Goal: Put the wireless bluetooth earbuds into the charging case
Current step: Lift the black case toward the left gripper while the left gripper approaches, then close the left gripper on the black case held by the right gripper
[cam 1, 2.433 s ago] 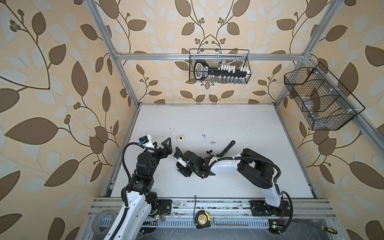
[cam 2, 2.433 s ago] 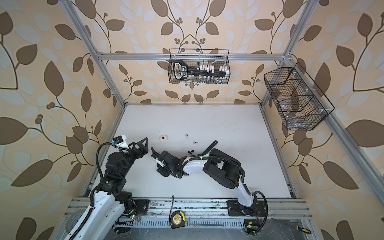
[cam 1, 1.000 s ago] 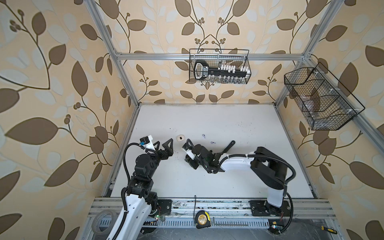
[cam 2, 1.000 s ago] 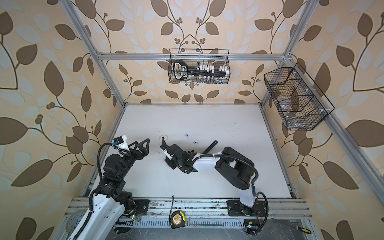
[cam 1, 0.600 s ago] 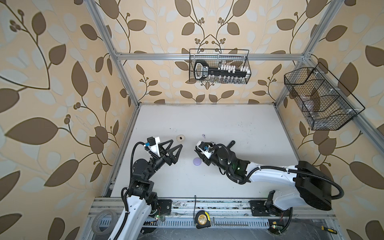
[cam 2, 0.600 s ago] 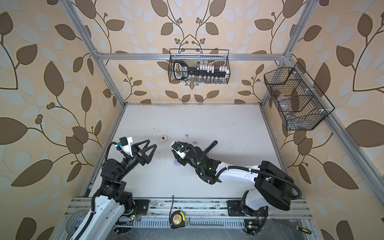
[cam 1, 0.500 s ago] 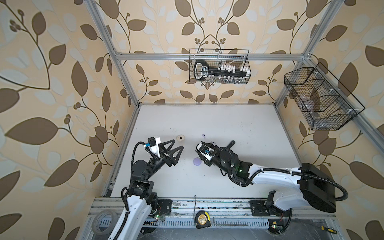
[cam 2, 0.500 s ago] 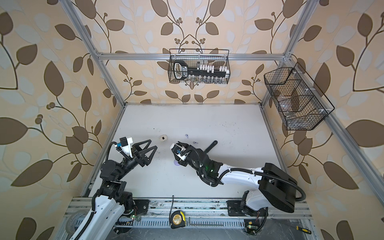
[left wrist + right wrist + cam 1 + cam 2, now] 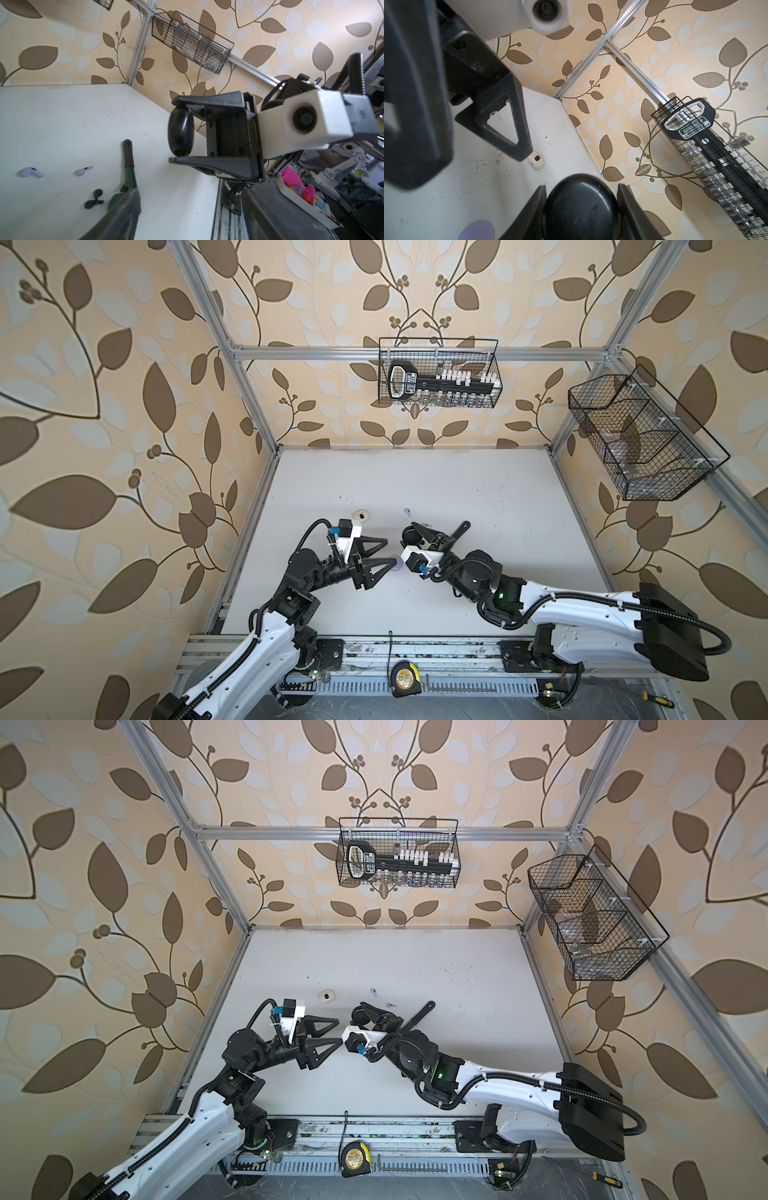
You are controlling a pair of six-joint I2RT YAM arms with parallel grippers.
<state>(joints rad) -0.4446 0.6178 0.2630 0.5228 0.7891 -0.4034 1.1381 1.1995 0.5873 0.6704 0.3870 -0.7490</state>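
My right gripper [image 9: 413, 533] [image 9: 581, 197] is shut on a closed black charging case [image 9: 410, 536] [image 9: 358, 1016] [image 9: 180, 135] and holds it above the table. My left gripper [image 9: 390, 551] [image 9: 338, 1031] [image 9: 187, 218] is open and empty, raised and pointing at the case from the left, a short gap away. Two pale lilac earbuds [image 9: 31, 172] [image 9: 83, 170] and two black earbuds [image 9: 97, 193] [image 9: 93, 203] lie on the table behind. A lilac case [image 9: 398, 566] [image 9: 477, 229] rests under the grippers, mostly hidden.
A white case [image 9: 361, 514] [image 9: 536, 161] lies on the table behind the left gripper. A dark green wrench-shaped tool [image 9: 459, 529] [image 9: 128, 166] lies beside the black earbuds. Wire baskets [image 9: 438, 373] [image 9: 640, 439] hang on the back and right walls.
The right arm has carried the black case up off the table and turned it toward the left gripper. The left gripper has risen to face it, and its jaws have narrowed.
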